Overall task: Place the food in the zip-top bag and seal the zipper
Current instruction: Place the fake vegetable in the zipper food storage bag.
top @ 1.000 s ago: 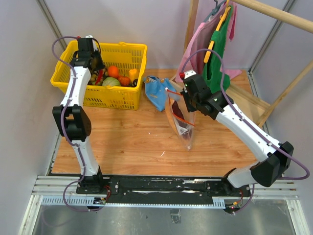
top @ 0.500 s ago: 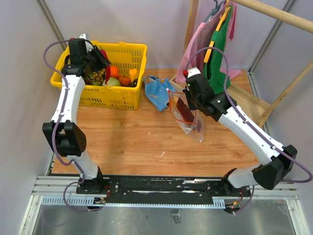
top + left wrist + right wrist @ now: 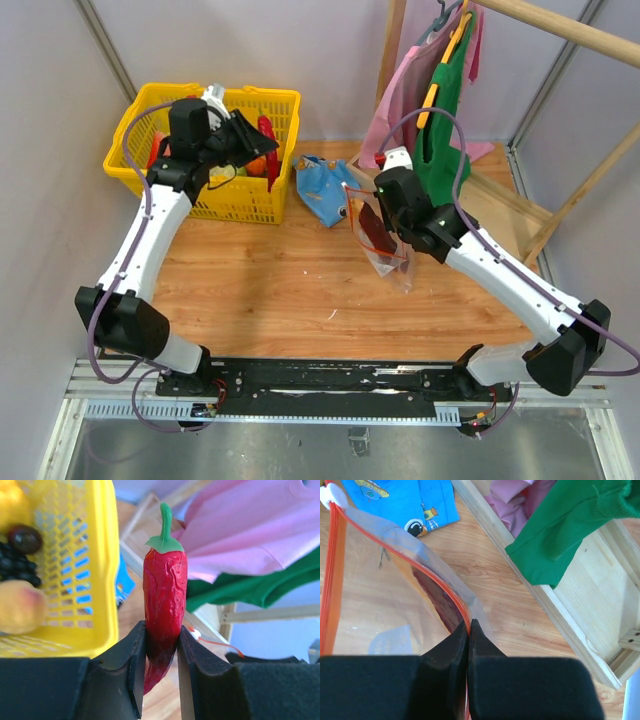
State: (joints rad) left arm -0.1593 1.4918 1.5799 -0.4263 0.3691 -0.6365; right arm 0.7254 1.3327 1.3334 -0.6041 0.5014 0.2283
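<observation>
— How many of each thing, counted?

— One zip-top bag [image 3: 390, 260], one red chili pepper [image 3: 164, 587], one yellow basket [image 3: 245, 205] and one blue pouch [image 3: 318, 190]. One dark red slice [image 3: 437, 597] lies inside the bag. In the basket, the left wrist view shows one peach [image 3: 19, 606], one dark grape cluster [image 3: 21, 565] and one yellow fruit [image 3: 11, 502] cut off by the frame.

— And the arms?

— Two. The left arm reaches to 11 o'clock of the table. The left gripper [image 3: 161, 647] is clamped on the pepper's lower half. The pepper is held stem up by the basket's right-hand rim. The right arm stretches from 5 o'clock towards the middle. The right gripper [image 3: 468, 626] is pinched tight on the zipper [image 3: 427, 575]. The bag hangs from it, mouth gaping, at 1 o'clock of the table's centre, with the pouch at its 10 o'clock. I cannot tell whether its lower corner touches the wood.

— Surface, room?

— A wooden table [image 3: 270, 280] and pale walls. At 2 o'clock a wooden rack [image 3: 560, 28] carries a pink garment [image 3: 235, 530] and a green garment [image 3: 560, 525].
</observation>
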